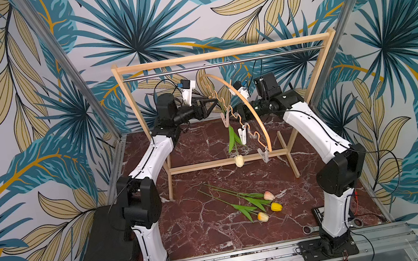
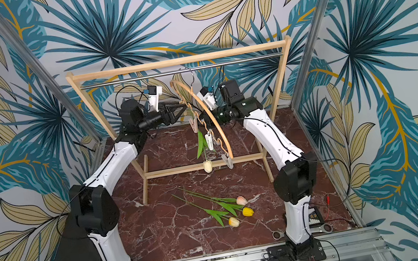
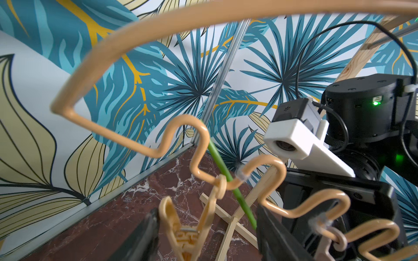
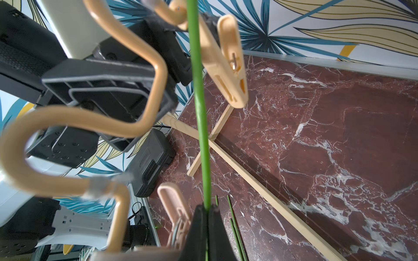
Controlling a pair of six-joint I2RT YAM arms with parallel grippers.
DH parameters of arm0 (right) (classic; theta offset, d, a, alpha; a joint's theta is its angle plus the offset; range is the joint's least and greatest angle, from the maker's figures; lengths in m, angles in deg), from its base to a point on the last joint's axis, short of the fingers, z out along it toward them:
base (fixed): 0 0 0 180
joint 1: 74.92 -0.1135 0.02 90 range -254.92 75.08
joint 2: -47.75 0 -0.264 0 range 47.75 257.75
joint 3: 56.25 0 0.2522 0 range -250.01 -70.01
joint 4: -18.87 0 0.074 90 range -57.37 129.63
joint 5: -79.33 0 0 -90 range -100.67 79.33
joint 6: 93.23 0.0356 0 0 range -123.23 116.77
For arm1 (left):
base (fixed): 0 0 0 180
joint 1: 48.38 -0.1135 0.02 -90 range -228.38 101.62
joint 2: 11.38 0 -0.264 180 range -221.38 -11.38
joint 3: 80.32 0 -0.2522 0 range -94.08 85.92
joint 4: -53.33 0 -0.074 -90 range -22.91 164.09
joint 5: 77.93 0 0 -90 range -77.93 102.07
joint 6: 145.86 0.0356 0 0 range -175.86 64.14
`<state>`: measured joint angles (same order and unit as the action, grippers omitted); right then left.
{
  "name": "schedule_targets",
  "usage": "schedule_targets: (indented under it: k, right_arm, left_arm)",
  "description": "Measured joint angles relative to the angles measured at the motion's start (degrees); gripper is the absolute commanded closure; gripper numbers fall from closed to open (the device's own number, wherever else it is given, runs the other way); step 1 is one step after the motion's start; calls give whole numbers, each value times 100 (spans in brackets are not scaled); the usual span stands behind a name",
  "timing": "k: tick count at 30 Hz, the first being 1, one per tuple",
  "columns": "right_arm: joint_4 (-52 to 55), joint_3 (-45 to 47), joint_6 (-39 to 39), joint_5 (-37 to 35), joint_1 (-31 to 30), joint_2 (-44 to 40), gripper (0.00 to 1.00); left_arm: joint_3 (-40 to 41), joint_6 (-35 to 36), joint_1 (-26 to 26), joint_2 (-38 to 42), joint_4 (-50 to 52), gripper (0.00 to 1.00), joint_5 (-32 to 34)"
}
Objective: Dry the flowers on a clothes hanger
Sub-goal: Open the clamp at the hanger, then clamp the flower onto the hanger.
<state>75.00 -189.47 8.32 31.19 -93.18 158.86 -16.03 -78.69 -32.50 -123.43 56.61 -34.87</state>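
Flowers (image 1: 253, 201) number four. Three lie in a loose bunch on the red marbled worktop (image 1: 205, 233) with their heads close together: a pink tulip (image 1: 268, 195), a bright yellow tulip (image 1: 276, 206) and an orange-yellow tulip (image 1: 263, 216). The fourth, a cream tulip (image 1: 239, 160), hangs head down beneath the clothes hanger (image 1: 252, 112). Its green stem (image 4: 199, 101) is clenched between the closed fingers of the right pincer (image 4: 207, 206).

The hanger hangs by its metal hook (image 2: 191, 75) from the rail (image 1: 163, 74) of one wooden rack (image 1: 217, 54) and is turned nearly edge-on in both top views. Three pegs (image 1: 243, 136) can be counted along its wavy bar there (a fourth cannot be made out).

The left pincer (image 3: 207, 208) is released. Its two black fingers (image 3: 140, 237) stand on either side of the uppermost peg (image 3: 181, 230). The stem runs just beside that peg; I cannot tell whether the peg bites it.

In the top views the hanger's arch crosses in front of the right pincer and hides part of it. A black case (image 1: 105, 239) sits at the worktop's left edge, and its embossed mark is too blurred to read in the right wrist view. Two spanners (image 1: 308, 229) lie by the right arm's base.
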Motion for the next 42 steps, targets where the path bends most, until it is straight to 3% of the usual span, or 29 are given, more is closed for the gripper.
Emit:
schedule_targets:
  k: [7,12,23,27,35,42]
  right_arm:
    - [33,7,-7,-2,-17,0,99]
    - [72,31,-7,-2,-22,0,99]
    - [103,118,-42,-11,-26,-42,99]
    - [-44,461,31,-168,-33,-254,100]
    - [-2103,2540,1270,-745,-55,-1209,100]
    - [-3536,2889,2260,-859,-173,-984,100]
  left_arm:
    - [-42,48,59,-79,50,48,-4]
    - [-44,50,66,-79,50,50,-20]
    - [-44,11,76,-79,42,67,-13]
    - [-44,-79,96,-79,4,68,20]
    - [-17,-533,122,-79,-433,67,234]
    - [203,-824,234,-79,-813,67,435]
